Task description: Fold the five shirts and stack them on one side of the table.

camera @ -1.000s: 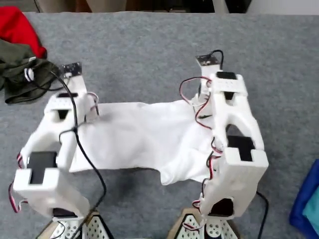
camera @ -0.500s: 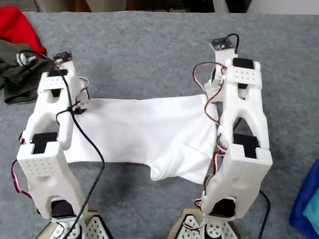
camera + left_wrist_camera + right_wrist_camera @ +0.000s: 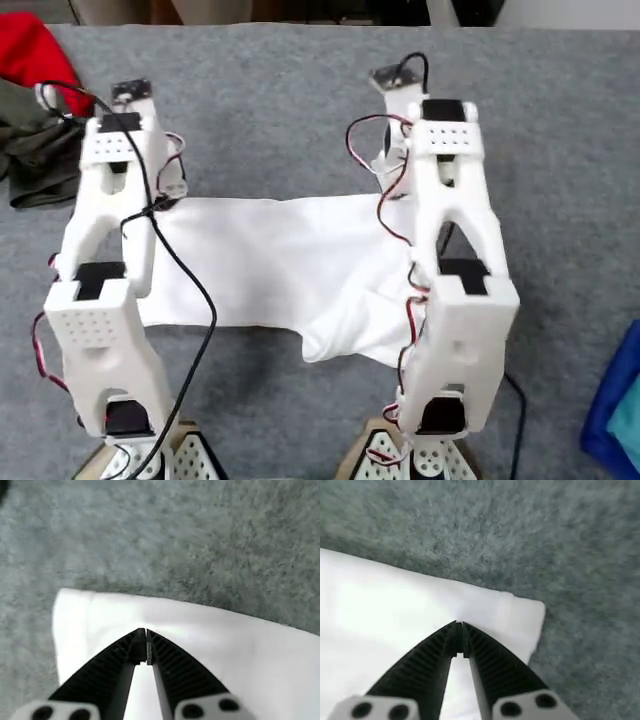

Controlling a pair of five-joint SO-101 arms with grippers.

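Note:
A white shirt (image 3: pixel 280 260) lies spread on the grey table (image 3: pixel 280 110) between my two arms, with a loose flap bunched at its near right part. My left gripper (image 3: pixel 168 198) is at the shirt's far left corner, and in the left wrist view its black fingers meet, left gripper (image 3: pixel 145 639) shut on the white shirt (image 3: pixel 225 650). At the far right corner sits my right gripper (image 3: pixel 398 192). In the right wrist view that right gripper (image 3: pixel 458 632) is likewise shut on the white shirt (image 3: pixel 380 595) close to its edge.
A red shirt (image 3: pixel 30 55) and a dark green shirt (image 3: pixel 35 150) lie crumpled at the far left. A blue and teal pile (image 3: pixel 620 410) sits at the near right edge. Bare grey table stretches beyond the white shirt.
Both arms have stretched away from their bases and drawn the shirt's far edge with them, so the cloth now lies flatter and wider. The right arm has also shifted slightly left.

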